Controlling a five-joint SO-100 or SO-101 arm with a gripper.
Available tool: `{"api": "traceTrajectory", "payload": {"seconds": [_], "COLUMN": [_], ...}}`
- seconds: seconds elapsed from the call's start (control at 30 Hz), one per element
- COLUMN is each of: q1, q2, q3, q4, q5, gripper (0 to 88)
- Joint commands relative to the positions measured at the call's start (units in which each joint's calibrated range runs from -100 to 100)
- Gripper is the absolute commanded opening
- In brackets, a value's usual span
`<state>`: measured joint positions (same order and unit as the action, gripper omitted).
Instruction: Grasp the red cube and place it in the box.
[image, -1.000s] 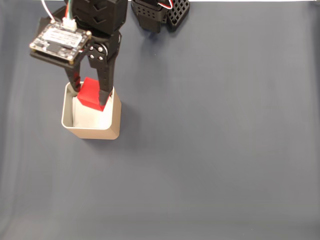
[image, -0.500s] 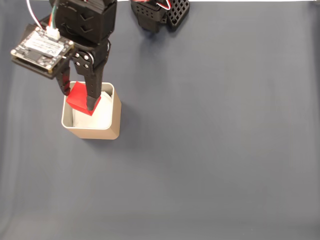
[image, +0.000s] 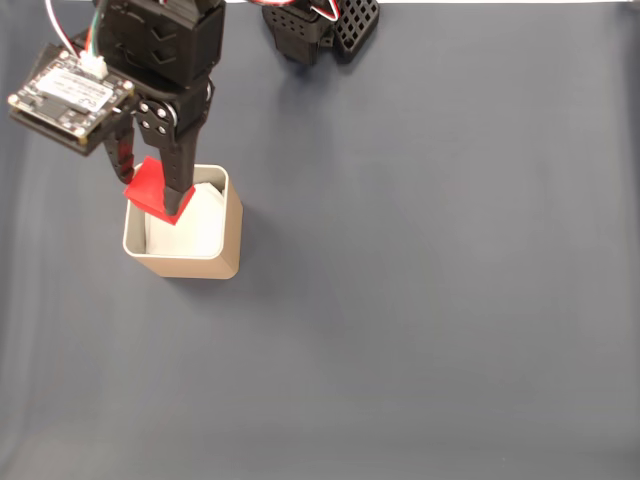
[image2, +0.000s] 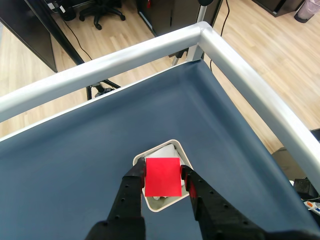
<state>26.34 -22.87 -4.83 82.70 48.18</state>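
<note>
Gripper (image: 150, 195) clamps the red cube (image: 153, 190) above the box (image: 222, 250).

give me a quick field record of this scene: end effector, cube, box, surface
end effector: shut on the red cube, poised above the box
red cube: held between both fingers, over the box opening, not yet released
box: upright on the table, opening facing up, white lining visible
table: dark blue-grey cloth

Smooth matt red cube (image2: 162, 177), matt black plastic gripper (image2: 163, 175), matt blue table (image: 430, 280)
</note>
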Motion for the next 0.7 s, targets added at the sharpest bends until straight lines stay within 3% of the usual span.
{"api": "traceTrajectory", "payload": {"seconds": [0.0,0.3,0.37,0.43,0.53,0.67], "q1": [0.7,0.0,-0.1,0.2,0.2,0.0], "q2": [-3.3,-4.6,-4.9,-5.0,-5.4,-5.6], "q3": [-0.4,0.3,0.3,-0.4,-0.4,-0.6], "q4": [0.4,3.4,5.1,5.8,7.1,7.1], "q5": [-0.2,1.1,0.5,-1.7,-2.2,-2.7], "gripper": [0.2,1.7,9.1,25.9,41.7,52.0]}}
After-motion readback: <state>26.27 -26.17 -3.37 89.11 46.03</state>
